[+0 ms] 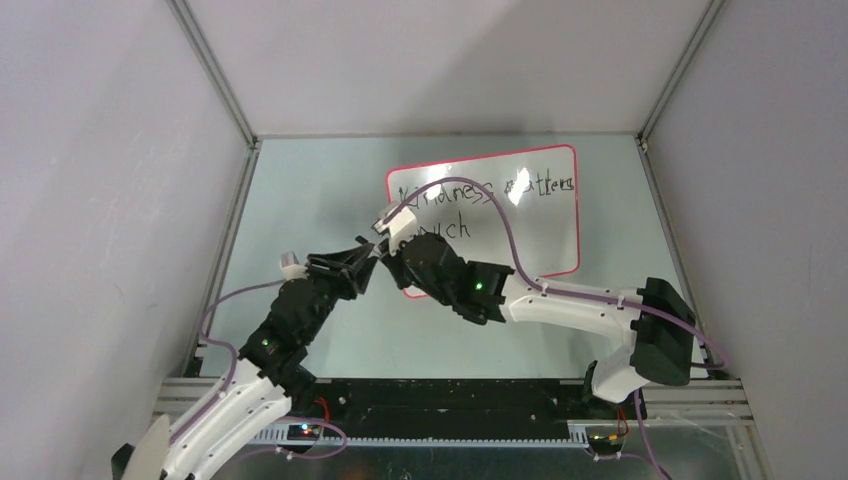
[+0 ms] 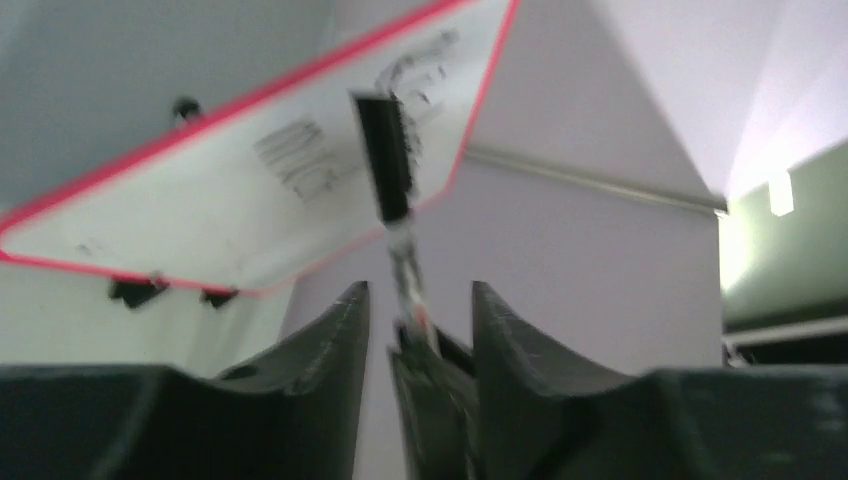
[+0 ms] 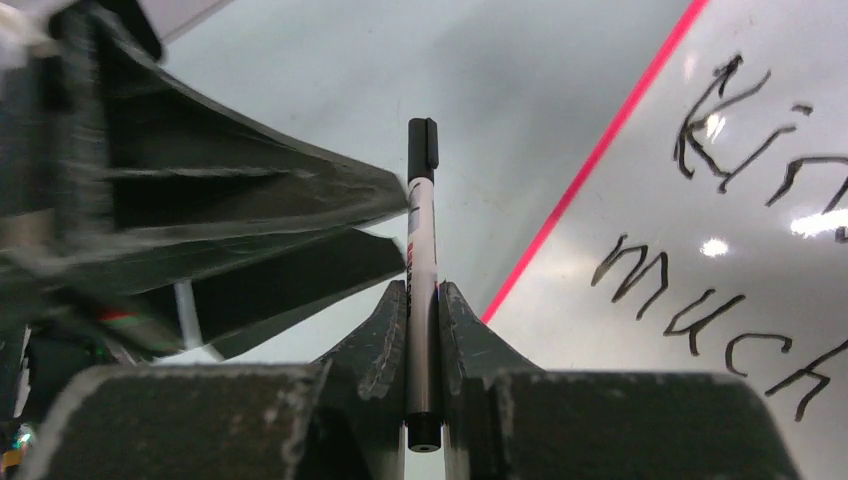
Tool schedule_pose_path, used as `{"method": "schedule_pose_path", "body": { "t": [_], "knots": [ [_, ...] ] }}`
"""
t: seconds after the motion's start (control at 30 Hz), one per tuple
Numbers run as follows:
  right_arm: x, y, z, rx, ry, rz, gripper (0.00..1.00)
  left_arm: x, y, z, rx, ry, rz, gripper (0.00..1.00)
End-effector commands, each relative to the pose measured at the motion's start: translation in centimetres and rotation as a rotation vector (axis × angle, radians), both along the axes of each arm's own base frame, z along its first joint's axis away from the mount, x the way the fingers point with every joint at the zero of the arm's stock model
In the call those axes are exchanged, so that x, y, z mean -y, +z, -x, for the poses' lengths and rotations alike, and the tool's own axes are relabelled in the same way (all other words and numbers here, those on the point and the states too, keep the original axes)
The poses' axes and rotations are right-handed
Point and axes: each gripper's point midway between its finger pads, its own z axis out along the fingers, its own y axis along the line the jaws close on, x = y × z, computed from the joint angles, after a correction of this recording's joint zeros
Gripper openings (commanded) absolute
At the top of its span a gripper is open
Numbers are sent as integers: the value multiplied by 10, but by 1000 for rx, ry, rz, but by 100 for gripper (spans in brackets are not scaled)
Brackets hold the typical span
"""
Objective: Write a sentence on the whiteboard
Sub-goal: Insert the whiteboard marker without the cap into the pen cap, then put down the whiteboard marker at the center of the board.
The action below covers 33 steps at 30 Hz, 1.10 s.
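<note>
From my feed I see a pale grey-green counter [image 1: 300, 200] boxed in by plain lilac-grey panels: a left wall [image 1: 100, 200], a back wall [image 1: 450, 60] and a right wall [image 1: 770, 150]. Metal posts [image 1: 215, 70] run up the two back corners. A black rail [image 1: 450, 405] crosses the counter's near edge. Lighting is soft and even.

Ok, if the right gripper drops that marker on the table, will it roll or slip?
The marker looks slim, round and rigid, so it would probably roll on the smooth table. Its smooth barrel may slide in the right gripper, which pinches only one end. It likely weighs little, so a light nudge should move it.
</note>
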Motion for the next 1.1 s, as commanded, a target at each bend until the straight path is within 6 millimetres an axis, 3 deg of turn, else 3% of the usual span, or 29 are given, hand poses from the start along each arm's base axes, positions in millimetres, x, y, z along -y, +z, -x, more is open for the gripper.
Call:
{"method": "schedule_pose_path", "body": {
  "t": [0.0,0.07,0.23,0.37,0.53,0.6,0.7,0.8,0.83,0.9,0.93,0.97,1.0,1.07],
  "knots": [
    [21,25,-1,-140,-10,-93,0,-1,17,14,25,-61,-36,54],
    [40,20,-4,-243,-10,-111,0,-11,3,10,12,-53,-85,64],
    [83,-2,30,-404,59,-159,0,-37,-10,6,46,-33,-292,75],
    [115,-34,60,-558,85,-199,0,-55,-18,8,54,-41,-565,78],
    [145,-85,92,-732,86,-191,0,-56,-19,4,138,-115,-794,79],
    [154,-105,97,-769,49,-155,0,-53,-20,4,174,-152,-840,80],
    [167,-133,98,-804,-29,-105,0,-54,-23,2,186,-166,-893,94],
    [177,-147,90,-798,-99,-87,1,-56,-28,2,185,-168,-924,99],
    [179,-150,86,-798,-115,-84,5,-56,-28,2,188,-167,-928,99],
    [183,-152,80,-787,-144,-83,24,-57,-27,2,198,-161,-936,99],
    [185,-152,78,-783,-157,-84,48,-58,-27,3,198,-159,-939,99],
    [189,-151,73,-774,-180,-91,66,-63,-28,1,185,-133,-950,99],
    [192,-152,72,-774,-194,-88,91,-65,-30,1,174,-128,-959,99],
    [205,-148,63,-757,-266,-95,98,-70,-30,0,163,-108,-972,99]
  ]
}}
